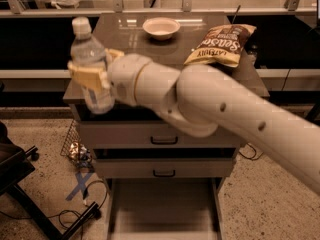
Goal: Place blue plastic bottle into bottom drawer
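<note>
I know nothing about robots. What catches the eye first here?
A thick white arm crosses the middle, its gripper clamped on a water bottle held up by the cabinet's left front corner. Below, the bottom drawer stands open; a chip bag and bowl sit on top.

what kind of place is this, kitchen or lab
Probably a robot test area in an office or lab: a blue tape cross and loose cables on the floor, and a grey drawer cabinet bearing a chip bag. The gripper holds the blue plastic bottle by the cabinet's near corner.
</note>
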`<state>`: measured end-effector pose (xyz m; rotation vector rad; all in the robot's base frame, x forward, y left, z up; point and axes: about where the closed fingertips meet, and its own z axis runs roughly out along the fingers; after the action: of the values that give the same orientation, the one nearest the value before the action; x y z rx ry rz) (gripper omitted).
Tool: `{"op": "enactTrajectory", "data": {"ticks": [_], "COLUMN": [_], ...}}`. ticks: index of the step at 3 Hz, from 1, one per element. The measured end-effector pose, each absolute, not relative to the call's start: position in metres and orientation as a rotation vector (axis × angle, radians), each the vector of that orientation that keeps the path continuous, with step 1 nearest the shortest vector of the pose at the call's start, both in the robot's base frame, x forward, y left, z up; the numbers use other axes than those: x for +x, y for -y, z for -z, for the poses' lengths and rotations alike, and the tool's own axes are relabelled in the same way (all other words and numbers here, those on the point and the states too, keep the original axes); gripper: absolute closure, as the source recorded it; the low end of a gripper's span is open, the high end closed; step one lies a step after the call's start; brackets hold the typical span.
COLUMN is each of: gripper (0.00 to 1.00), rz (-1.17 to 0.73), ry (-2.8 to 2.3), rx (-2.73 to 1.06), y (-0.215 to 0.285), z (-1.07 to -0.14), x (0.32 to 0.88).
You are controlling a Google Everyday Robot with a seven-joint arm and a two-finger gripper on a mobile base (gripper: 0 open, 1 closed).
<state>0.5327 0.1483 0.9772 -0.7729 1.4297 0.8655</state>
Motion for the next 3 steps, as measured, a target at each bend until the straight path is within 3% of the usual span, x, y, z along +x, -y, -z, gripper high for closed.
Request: {"op": "enactTrajectory", "data": {"ticks": [1,3], "gripper": [1.0,1.0], "rz": [-0.926,-0.885], "ry": [-1.493,-1.557], "rx": [-0.802,-0.772], "y": [-0.135,-0.106], "z": [-0.911,-0.88], "x": [0.477,0.467]}}
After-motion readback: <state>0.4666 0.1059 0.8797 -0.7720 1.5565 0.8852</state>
